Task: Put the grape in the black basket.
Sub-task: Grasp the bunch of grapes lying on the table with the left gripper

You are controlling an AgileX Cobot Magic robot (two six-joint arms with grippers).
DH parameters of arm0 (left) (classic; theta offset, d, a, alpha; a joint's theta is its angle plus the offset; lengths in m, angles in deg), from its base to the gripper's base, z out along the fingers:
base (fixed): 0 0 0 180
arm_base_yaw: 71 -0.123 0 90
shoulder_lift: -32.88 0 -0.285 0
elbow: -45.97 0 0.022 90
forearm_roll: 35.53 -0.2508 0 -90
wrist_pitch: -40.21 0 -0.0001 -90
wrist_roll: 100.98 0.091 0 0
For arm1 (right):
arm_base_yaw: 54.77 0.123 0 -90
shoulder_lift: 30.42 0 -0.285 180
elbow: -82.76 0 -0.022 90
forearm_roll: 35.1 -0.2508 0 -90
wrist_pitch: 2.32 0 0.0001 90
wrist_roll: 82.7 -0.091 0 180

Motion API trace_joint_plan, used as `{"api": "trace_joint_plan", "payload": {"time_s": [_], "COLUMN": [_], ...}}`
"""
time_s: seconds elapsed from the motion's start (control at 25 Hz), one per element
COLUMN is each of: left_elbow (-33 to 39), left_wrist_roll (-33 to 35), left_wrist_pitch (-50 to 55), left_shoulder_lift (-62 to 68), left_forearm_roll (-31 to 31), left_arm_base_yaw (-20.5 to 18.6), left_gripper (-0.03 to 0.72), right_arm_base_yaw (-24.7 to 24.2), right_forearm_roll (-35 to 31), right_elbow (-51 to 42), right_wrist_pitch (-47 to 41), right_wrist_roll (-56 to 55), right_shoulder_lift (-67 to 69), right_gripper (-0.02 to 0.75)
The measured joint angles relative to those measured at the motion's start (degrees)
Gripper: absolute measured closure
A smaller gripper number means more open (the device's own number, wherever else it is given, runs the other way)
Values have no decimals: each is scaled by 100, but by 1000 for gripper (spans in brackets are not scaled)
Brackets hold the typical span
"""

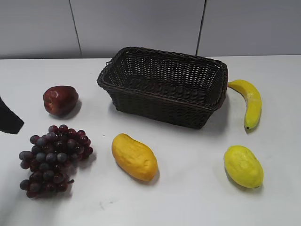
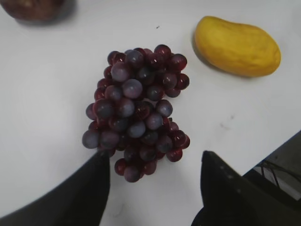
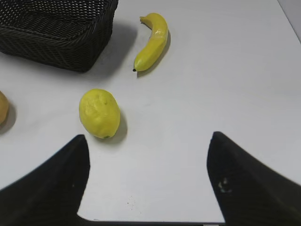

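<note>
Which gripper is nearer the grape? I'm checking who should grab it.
Left. The left gripper hangs open just above the grape; the right gripper hovers by the lemon.

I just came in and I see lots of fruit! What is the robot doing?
The robot is about to pick up the grape bunch. Its left gripper is open and hangs over the bunch without touching it. The grapes lie on the white table, near a red apple and a mango. The black basket where they belong has nothing in it yet. The right gripper is open too, over bare table near a lemon and a banana, holding nothing.
</note>
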State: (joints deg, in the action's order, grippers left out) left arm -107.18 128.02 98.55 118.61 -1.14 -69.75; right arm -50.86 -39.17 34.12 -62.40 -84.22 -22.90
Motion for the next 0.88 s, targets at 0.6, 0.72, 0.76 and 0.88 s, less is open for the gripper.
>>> {"api": "trace_joint_plan", "payload": {"time_s": [0.6, 0.72, 0.76, 0.88], "left_elbow": [-67, -67, -67, -70], "left_wrist_roll": [142, 142, 142, 142], "left_wrist_pitch": [-1075, -1161, -1167, -1175], "left_shoulder_lift": [2295, 2375, 2380, 2382], "left_forearm_roll": [-324, -281, -277, -250], "left_arm_base_yaw": [667, 667, 667, 667], "left_gripper": [120, 178, 232, 488], "right_arm_base_yaw": [0, 0, 0, 0], "right_forearm_roll": [0, 0, 0, 0], "right_elbow": [0, 0, 0, 0], "right_wrist_pitch": [5, 5, 5, 5], "right_wrist_roll": [0, 0, 0, 0], "right_shoulder_lift": [0, 0, 0, 0], "right_gripper": [148, 148, 148, 148]}}
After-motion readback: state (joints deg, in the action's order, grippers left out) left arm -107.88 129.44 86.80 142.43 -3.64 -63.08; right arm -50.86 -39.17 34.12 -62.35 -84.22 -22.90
